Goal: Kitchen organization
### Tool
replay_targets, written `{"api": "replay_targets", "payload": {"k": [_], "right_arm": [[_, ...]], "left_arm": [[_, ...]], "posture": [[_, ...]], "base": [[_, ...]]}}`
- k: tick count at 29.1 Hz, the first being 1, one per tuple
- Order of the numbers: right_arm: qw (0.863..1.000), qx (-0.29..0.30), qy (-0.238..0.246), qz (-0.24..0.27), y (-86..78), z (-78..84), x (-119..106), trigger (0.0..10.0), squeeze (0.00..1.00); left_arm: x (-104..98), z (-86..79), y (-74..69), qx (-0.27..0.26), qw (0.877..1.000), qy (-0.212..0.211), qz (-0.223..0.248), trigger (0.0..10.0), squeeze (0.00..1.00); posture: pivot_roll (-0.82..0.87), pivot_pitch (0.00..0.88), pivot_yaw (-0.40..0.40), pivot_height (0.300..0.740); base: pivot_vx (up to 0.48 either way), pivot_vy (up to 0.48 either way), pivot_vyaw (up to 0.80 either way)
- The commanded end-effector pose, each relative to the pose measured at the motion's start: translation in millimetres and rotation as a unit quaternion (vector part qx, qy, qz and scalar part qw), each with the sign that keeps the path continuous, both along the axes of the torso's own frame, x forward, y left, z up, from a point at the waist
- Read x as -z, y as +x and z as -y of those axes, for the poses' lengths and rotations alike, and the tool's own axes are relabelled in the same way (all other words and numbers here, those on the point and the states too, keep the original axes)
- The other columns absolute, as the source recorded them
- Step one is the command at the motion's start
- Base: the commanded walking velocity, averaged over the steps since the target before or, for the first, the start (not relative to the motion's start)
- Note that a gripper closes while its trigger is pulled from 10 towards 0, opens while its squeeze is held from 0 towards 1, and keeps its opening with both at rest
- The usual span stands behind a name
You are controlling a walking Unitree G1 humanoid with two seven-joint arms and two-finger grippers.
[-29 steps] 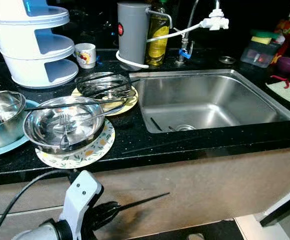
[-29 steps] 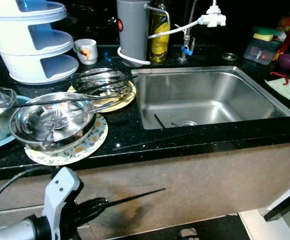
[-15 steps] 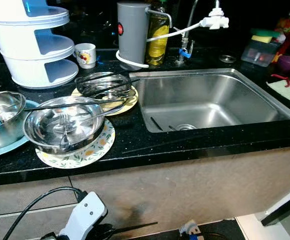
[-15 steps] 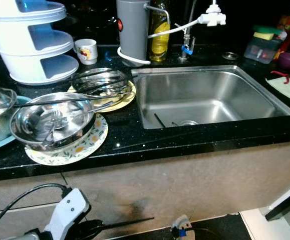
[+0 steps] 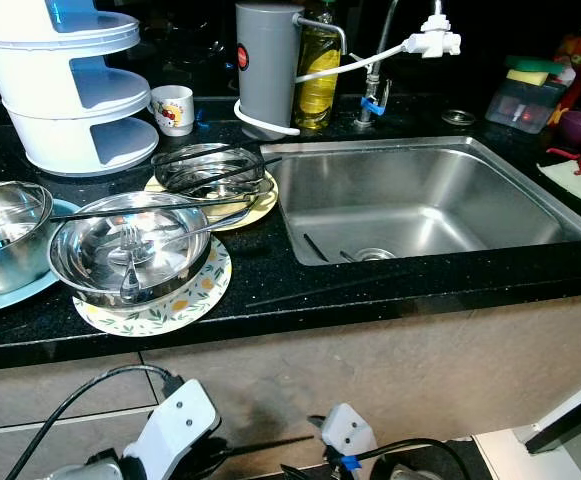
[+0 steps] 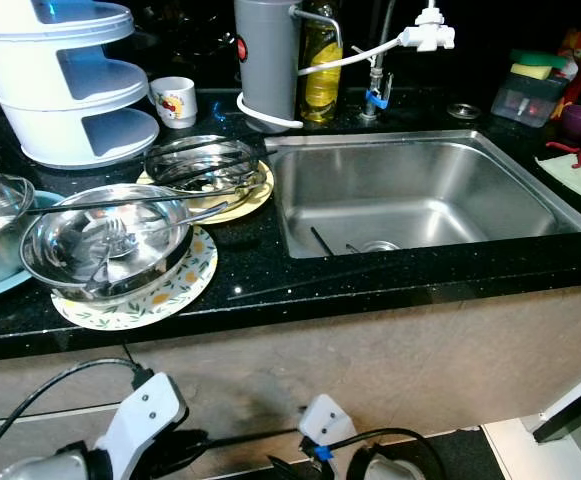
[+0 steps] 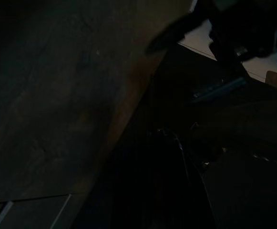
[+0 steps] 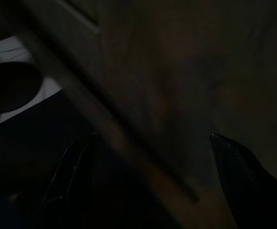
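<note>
both arms hang low in front of the beige cabinet face below the counter edge. the left gripper [image 5: 245, 448] sits at the near left, its long black fingers pointing right along the cabinet front with a long thin dark stick held between them; how far apart they stand i cannot tell. the right gripper [image 8: 152, 176], seen from its own wrist, has its two black fingers spread wide apart and empty, aimed at the dim cabinet face. everything else that might be tidied lies up and away from both. nearest, straight above the left gripper, is the large shiny steel bowl [image 5: 130, 250] holding a fork, seated on the round floral-rimmed plate [image 5: 195, 300] at the near edge of the black speckled stone counter [image 5: 270, 285]. a long dark utensil [image 5: 140, 208] lies across its rim, long axis running left to right. just behind sits a smaller steel bowl on a yellow plate [image 5: 208, 172], and at far left another steel bowl on a pale blue plate [image 5: 5, 235]. the stainless steel sink [image 5: 420, 200] opens to the right, closer to the right arm's side. judging by this, the left arm is the nearer one for the bowls and would have to rise over the counter lip first.
</note>
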State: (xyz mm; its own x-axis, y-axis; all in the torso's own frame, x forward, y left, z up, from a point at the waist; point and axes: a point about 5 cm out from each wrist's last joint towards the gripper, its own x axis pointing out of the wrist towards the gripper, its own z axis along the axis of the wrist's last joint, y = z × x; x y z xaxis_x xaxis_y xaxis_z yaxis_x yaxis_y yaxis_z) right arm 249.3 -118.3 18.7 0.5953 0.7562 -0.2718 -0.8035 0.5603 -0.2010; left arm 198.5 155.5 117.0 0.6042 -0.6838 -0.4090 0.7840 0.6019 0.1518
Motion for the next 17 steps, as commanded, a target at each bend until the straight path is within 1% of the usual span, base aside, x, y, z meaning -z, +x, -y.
{"api": "replay_targets", "payload": {"k": [1, 2, 6, 8, 10, 12, 17], "right_arm": [[1.000, -0.002, -0.001, 0.021, 1.6, -1.6, -4.8, 10.0, 0.00], [1.000, -0.005, 0.001, 0.023, 2.5, -3.0, -6.3, 10.0, 0.00], [0.999, -0.039, -0.016, 0.019, 1.1, -12.1, -4.4, 10.0, 0.00], [0.999, -0.039, -0.016, 0.019, 1.1, -12.1, -4.4, 10.0, 0.00], [0.998, -0.051, -0.019, 0.013, -0.4, -19.0, -1.8, 10.0, 0.00], [0.998, -0.059, -0.017, 0.005, -1.6, -21.9, -0.4, 10.0, 0.00], [0.997, -0.073, -0.031, -0.010, -3.4, -27.0, 4.0, 10.0, 0.00]], "left_arm": [[5.0, -2.1, -2.2, 0.005, 1.000, 0.008, -0.009, 0.0, 0.00], [4.8, -2.2, -2.6, 0.005, 1.000, 0.008, -0.008, 0.0, 0.00], [2.5, -0.7, -1.8, 0.013, 1.000, -0.002, -0.001, 0.0, 0.00], [2.5, -0.7, -1.8, 0.013, 1.000, -0.002, -0.001, 0.0, 0.00], [0.3, -0.5, -0.1, 0.015, 1.000, -0.006, 0.004, 0.0, 0.00], [0.1, -1.1, 1.1, 0.014, 1.000, -0.005, 0.007, 0.0, 0.00], [-1.0, 0.0, 2.0, 0.018, 1.000, -0.011, 0.010, 0.0, 0.00]], "posture": [[-0.04, 0.150, -0.048, 0.740], [-0.04, 0.150, -0.048, 0.740], [-0.05, 0.146, -0.040, 0.740], [-0.05, 0.146, -0.040, 0.740], [-0.04, 0.146, -0.038, 0.740], [-0.04, 0.145, -0.038, 0.740], [-0.04, 0.146, -0.036, 0.740]], "base": [[0.000, 0.000, 0.00], [0.000, 0.000, 0.00], [0.000, 0.000, 0.00], [0.000, 0.000, 0.00], [0.000, 0.000, 0.00], [0.000, 0.000, 0.00], [0.000, 0.000, 0.00]]}}
